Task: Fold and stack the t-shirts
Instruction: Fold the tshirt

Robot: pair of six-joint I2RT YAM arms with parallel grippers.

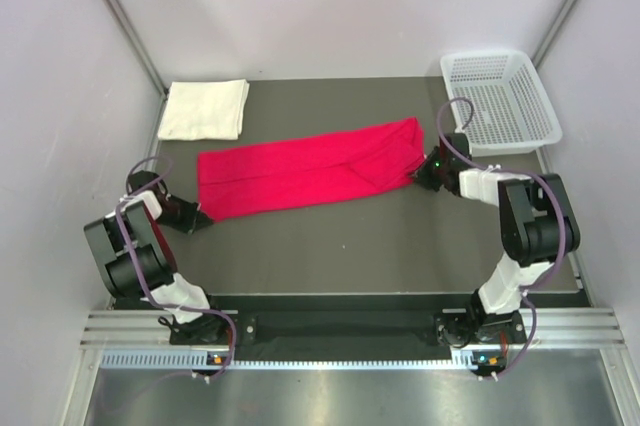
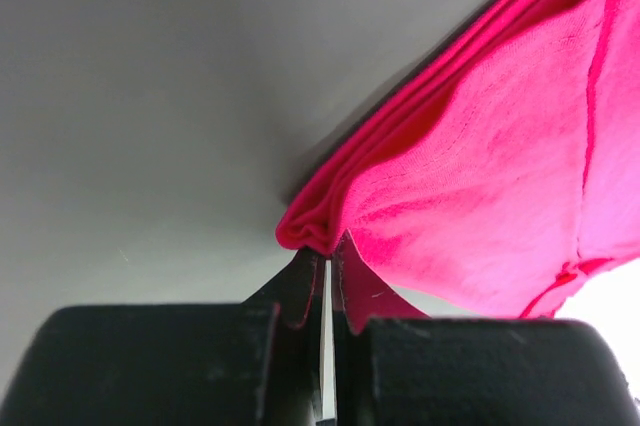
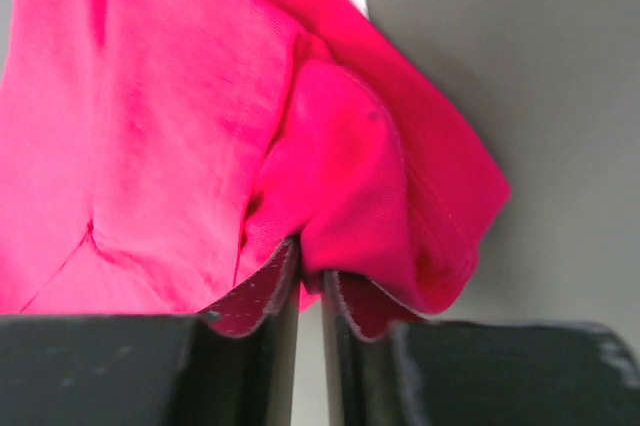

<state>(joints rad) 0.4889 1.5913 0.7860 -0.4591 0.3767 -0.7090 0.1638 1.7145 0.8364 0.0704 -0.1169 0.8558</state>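
Note:
The red t-shirt (image 1: 310,170) lies folded into a long band across the dark table, running from lower left to upper right. My left gripper (image 1: 203,218) is shut on its near left corner, where the cloth (image 2: 480,196) bunches at the fingertips. My right gripper (image 1: 420,176) is shut on the right end of the red t-shirt (image 3: 250,126), a fold pinched between the pads. The cream-white t-shirt (image 1: 205,109) lies folded flat at the back left, apart from both grippers.
A white plastic mesh basket (image 1: 500,101) stands at the back right corner, just behind my right arm. Pale walls close in on both sides. The table's dark surface (image 1: 340,246) runs in front of the red shirt.

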